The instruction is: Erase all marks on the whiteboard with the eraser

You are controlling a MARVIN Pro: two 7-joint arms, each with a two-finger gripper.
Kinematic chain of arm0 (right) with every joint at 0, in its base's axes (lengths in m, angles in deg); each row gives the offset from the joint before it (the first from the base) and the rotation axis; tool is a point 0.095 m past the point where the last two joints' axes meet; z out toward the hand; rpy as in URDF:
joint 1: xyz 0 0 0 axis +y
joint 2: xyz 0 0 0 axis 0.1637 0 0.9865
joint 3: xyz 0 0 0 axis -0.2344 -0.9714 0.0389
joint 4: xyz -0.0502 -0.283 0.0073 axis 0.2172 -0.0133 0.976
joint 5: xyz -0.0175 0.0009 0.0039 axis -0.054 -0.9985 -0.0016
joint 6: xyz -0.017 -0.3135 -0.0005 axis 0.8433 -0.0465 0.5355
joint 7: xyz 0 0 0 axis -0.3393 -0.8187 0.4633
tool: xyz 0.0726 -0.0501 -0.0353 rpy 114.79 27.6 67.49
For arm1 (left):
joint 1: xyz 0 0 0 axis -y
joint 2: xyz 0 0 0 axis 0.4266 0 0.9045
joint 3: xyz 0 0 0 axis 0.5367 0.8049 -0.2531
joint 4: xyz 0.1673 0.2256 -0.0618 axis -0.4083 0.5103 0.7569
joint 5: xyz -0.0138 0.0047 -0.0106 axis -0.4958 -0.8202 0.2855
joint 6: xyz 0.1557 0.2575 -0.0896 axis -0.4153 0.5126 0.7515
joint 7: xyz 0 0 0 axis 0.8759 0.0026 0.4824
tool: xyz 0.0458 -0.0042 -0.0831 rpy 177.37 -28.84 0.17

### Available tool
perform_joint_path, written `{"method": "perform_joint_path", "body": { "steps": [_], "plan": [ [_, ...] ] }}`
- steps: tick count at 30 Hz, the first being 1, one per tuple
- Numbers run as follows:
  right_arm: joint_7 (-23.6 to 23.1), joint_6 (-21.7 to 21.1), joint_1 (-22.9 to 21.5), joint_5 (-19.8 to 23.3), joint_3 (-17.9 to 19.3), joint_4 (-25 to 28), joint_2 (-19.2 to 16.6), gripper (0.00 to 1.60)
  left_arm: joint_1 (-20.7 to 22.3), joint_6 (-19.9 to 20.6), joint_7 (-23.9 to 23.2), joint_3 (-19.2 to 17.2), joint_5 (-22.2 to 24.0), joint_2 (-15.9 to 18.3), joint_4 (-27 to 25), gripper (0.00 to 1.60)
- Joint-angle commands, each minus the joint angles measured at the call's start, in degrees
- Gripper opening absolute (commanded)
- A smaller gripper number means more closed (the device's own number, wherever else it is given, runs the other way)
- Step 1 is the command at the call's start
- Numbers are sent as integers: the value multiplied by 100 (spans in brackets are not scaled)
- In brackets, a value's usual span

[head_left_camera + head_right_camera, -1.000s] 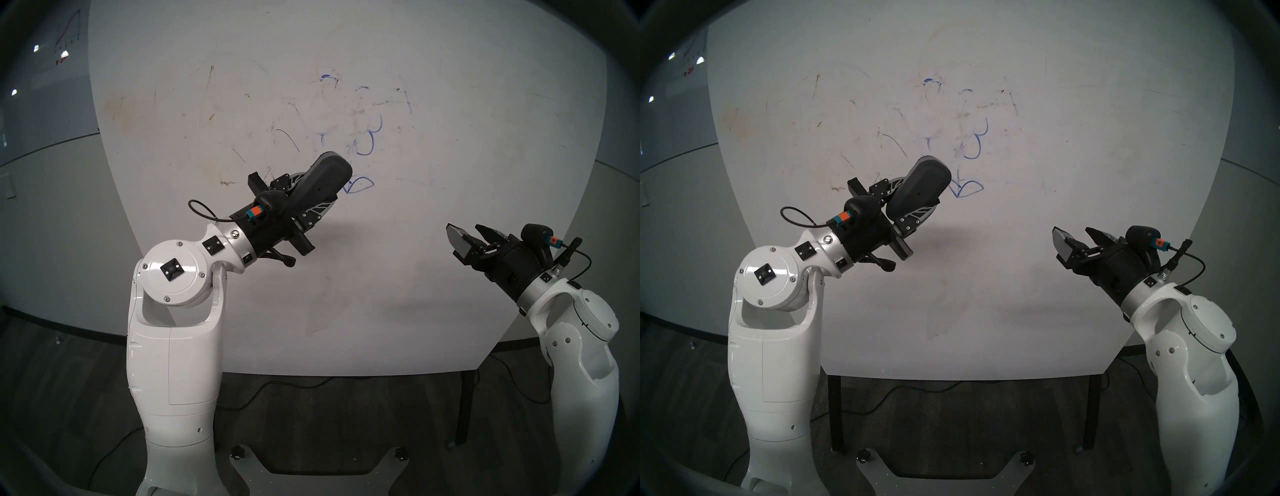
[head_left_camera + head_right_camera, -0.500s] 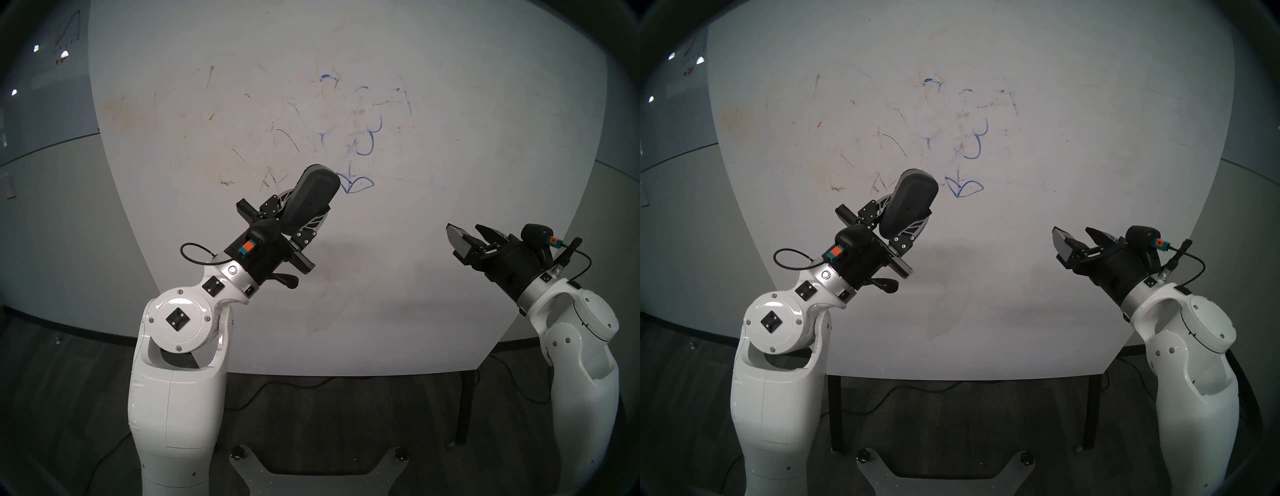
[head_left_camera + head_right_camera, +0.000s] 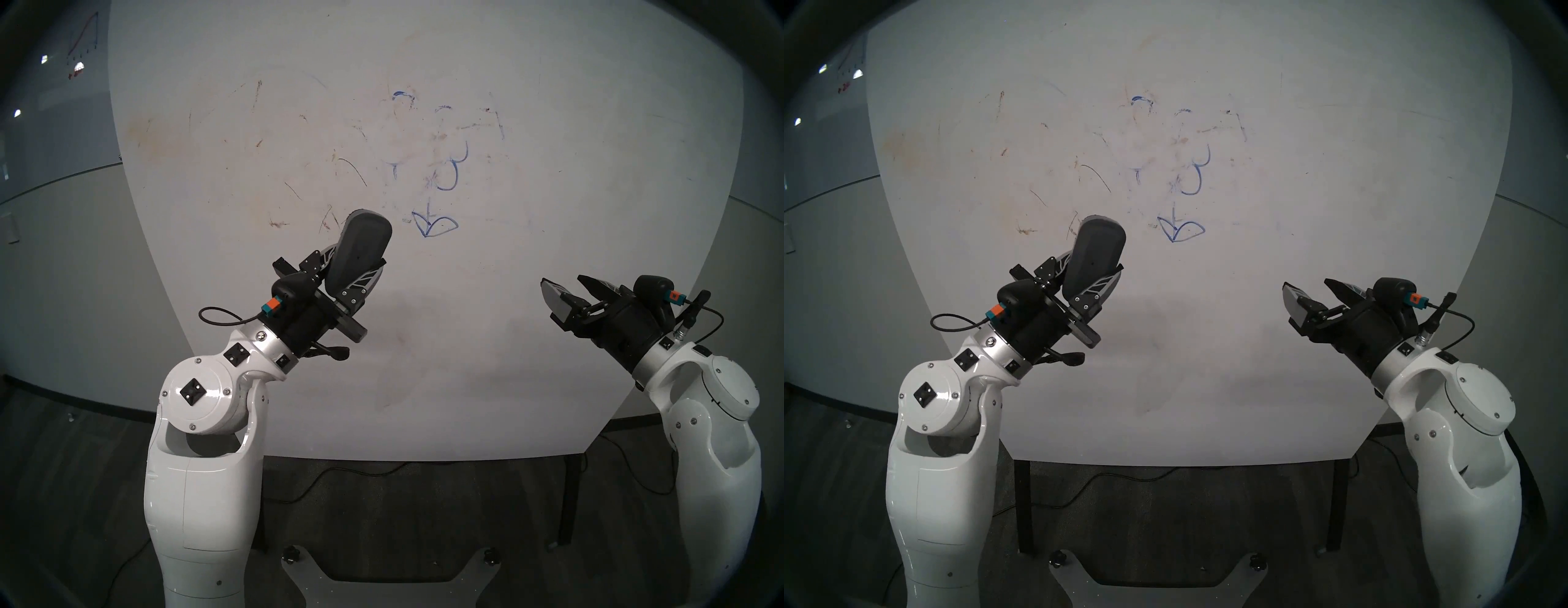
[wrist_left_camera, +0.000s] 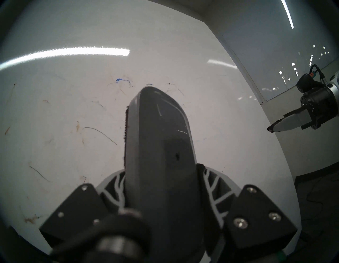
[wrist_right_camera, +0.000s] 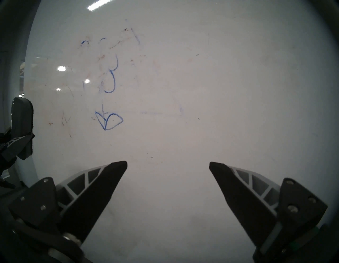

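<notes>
The left tool (image 3: 354, 271) grips the eraser (image 3: 360, 250) by its lower half, leaving the felt edge free to meet the whiteboard (image 3: 551, 212); it sits left of the remaining blue marks (image 3: 435, 223). The right tool (image 3: 570, 293) hangs open and empty, clear of the wiping.

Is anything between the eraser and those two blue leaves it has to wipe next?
Nothing visible. The eraser, clamped in the left gripper, sits left of the blue leaves with only bare whiteboard between. The open right gripper hangs off to the right.
</notes>
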Motion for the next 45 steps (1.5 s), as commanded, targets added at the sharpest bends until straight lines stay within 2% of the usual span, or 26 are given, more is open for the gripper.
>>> {"method": "perform_joint_path", "body": {
  "steps": [1, 10, 17, 19, 20, 25, 27, 29, 31, 35, 40, 45],
  "plan": [
    [-177, 181, -3, -96, -61, 373, -102, 160, 506, 278, -242, -215, 383, 135, 77, 0],
    [-519, 435, -92, -446, -156, 505, -396, 160, 620, 545, -690, -237, 581, 310, 189, 0],
    [-939, 709, -240, -615, -245, 505, -630, 160, 672, 594, -834, -122, 557, 305, 277, 0],
    [-1055, 824, -225, -855, -275, 505, -797, 160, 717, 650, -886, -52, 576, 300, 315, 0],
    [-1133, 936, -186, -1119, -297, 505, -925, 160, 781, 682, -917, 12, 568, 301, 360, 0],
    [-1295, 1062, -121, -1296, -339, 505, -963, 160, 963, 679, -1026, 146, 514, 373, 458, 0],
    [-1308, 999, -147, -1149, -399, 505, -823, 160, 1046, 665, -1058, 211, 507, 371, 511, 0],
    [-1196, 783, -301, -800, -538, 505, -548, 160, 1124, 599, -1122, 326, 518, 353, 565, 0],
    [-1168, 742, -340, -761, -568, 505, -515, 160, 1138, 602, -1136, 357, 523, 344, 571, 0],
    [-1060, 545, -462, -288, -652, 505, -229, 160, 1151, 593, -1253, 486, 561, 341, 564, 0],
    [-1011, 219, -644, 521, -579, 505, 82, 160, 1060, 392, -1567, 617, 618, 456, 626, 0],
    [-826, -105, -842, 1012, -506, 505, 209, 160, 1072, 390, -1805, 645, 797, 461, 759, 0]
  ]
}}
